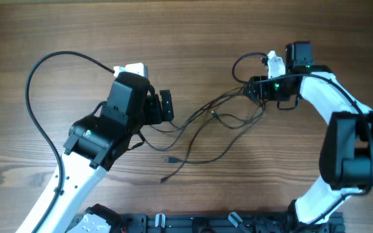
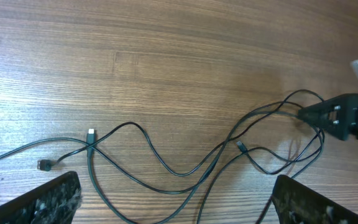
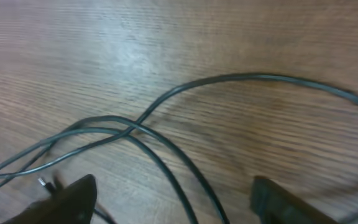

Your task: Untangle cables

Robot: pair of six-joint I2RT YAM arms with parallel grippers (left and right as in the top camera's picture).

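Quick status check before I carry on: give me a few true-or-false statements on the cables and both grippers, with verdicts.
1. The cables lie on the wooden table between the two arms. True.
2. The left gripper is shut on a cable. False: its jaws stand wide open and grip nothing.
3. The right gripper is open, with cables running between its jaws. True.
4. The cables lie apart, none crossing. False: they cross one another in several places.
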